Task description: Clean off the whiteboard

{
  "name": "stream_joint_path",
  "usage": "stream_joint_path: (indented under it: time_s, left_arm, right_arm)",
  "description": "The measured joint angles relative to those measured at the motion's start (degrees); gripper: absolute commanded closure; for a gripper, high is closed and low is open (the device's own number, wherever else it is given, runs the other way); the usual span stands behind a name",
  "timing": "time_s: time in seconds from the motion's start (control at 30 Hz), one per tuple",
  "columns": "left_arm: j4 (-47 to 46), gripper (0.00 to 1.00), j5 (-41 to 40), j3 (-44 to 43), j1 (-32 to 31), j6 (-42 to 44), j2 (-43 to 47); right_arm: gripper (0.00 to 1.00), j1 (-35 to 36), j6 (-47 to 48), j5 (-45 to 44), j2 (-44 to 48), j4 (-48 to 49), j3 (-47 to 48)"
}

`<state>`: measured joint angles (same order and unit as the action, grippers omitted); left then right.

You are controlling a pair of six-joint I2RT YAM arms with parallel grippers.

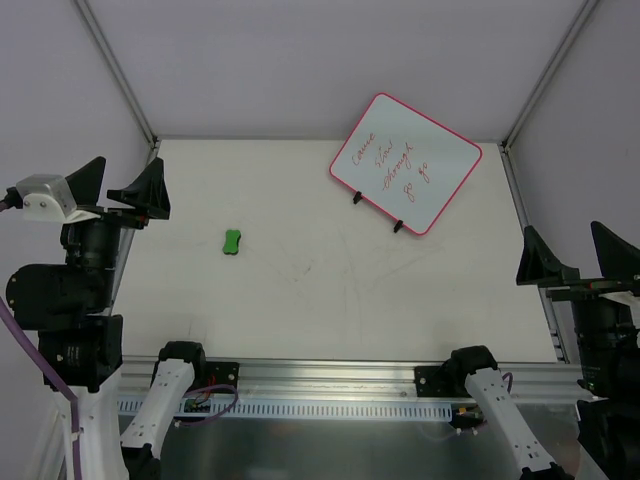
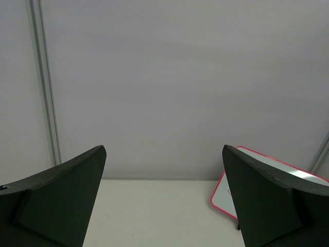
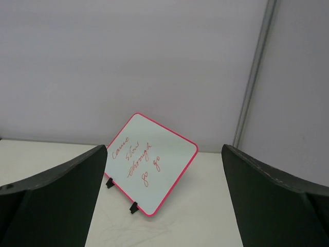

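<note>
The whiteboard [image 1: 405, 162] stands tilted on two small black feet at the back right of the table, with a pink-red frame and red handwriting. It also shows in the right wrist view [image 3: 151, 162] and partly in the left wrist view [image 2: 226, 193]. A small green bone-shaped eraser [image 1: 233, 241] lies on the table, left of centre. My left gripper [image 1: 128, 185] is open and empty at the far left edge. My right gripper [image 1: 575, 258] is open and empty at the far right edge. Both are far from the board and the eraser.
The white table [image 1: 320, 290] is enclosed by grey walls with metal corner posts [image 1: 115, 70]. An aluminium rail [image 1: 330, 385] with the arm bases runs along the near edge.
</note>
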<state>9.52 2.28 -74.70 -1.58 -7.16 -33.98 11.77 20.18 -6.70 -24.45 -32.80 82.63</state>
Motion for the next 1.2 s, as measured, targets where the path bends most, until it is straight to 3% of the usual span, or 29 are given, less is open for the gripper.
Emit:
stream_joint_path:
  time_s: [0.3,0.73,1.2]
  left_arm:
    - [0.2,0.01,0.3,3.6,0.0,-3.5,-0.2]
    - [1.7,0.01,2.3,18.3,0.0,-8.2,-1.2]
    - [5.1,0.01,5.9,28.6,0.0,-10.9,-2.2]
  right_arm:
    - [0.01,0.1,-3.8,9.3,-0.5,0.7,-6.4]
    - [0.01,0.1,-17.2,3.5,-10.7,1.0,-24.3]
    - [0.01,-0.7,-27.4,-3.1,-33.1,5.3,-28.4]
